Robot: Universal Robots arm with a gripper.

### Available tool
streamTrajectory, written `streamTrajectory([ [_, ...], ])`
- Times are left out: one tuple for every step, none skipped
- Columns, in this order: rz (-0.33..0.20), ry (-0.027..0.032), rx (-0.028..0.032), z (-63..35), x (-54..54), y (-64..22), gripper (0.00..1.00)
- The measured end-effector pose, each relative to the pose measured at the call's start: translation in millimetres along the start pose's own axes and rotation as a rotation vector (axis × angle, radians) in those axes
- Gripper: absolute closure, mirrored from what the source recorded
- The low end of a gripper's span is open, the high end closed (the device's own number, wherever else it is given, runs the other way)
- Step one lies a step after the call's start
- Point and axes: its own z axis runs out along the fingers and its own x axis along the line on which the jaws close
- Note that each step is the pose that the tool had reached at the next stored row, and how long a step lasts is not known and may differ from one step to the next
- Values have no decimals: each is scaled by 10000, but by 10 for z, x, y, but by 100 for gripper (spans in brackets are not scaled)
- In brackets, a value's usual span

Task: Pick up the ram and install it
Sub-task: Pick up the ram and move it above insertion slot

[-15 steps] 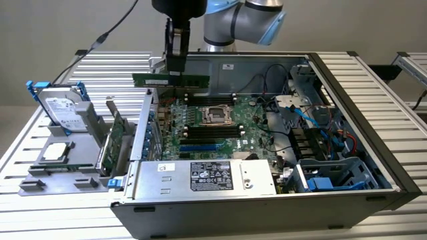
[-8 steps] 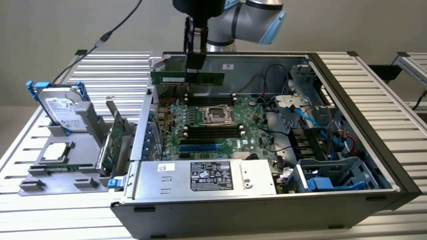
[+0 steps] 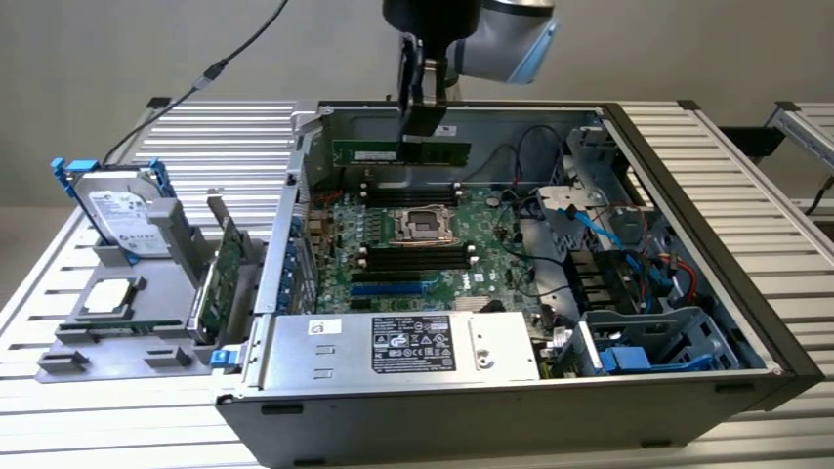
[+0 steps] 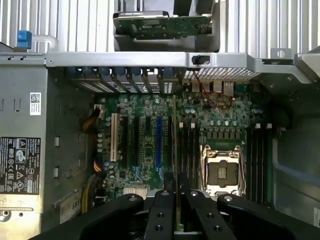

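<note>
Jaws: nearly closed, clamped on the top edge of the ram [image 3: 371, 153], around its middle.
Gripper [image 3: 420, 130]: hung at upper centre of the exterior view, over the open computer case [image 3: 495, 420].
Ram: held level, clear of the motherboard [image 3: 502, 230], well above the near memory slots.
Risk one: likely misalignment with a slot, or a mismatched notch, straining stick and latches under a push.
Risk two: possible tilt, given so narrow a grip.
</note>
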Motion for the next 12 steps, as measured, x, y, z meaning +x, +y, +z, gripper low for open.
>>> streamTrajectory([
  [-1,-1,0,11,-10,-39,86],
  [-1,0,3,22,-17,-69,86],
  [0,-1,16,29,-23,-84,86],
  [1,-1,35,36,-27,-97,86],
  [1,-2,49,46,-30,-108,86],
  [2,-2,61,55,-32,-118,86],
  [2,-2,77,64,-36,-129,86],
  [4,0,89,72,-39,-140,86],
  [5,0,100,81,-44,-148,86],
  [6,-1,108,93,-52,-155,86],
  [6,-2,113,106,-63,-160,86],
  [5,-2,117,120,-74,-165,86],
])
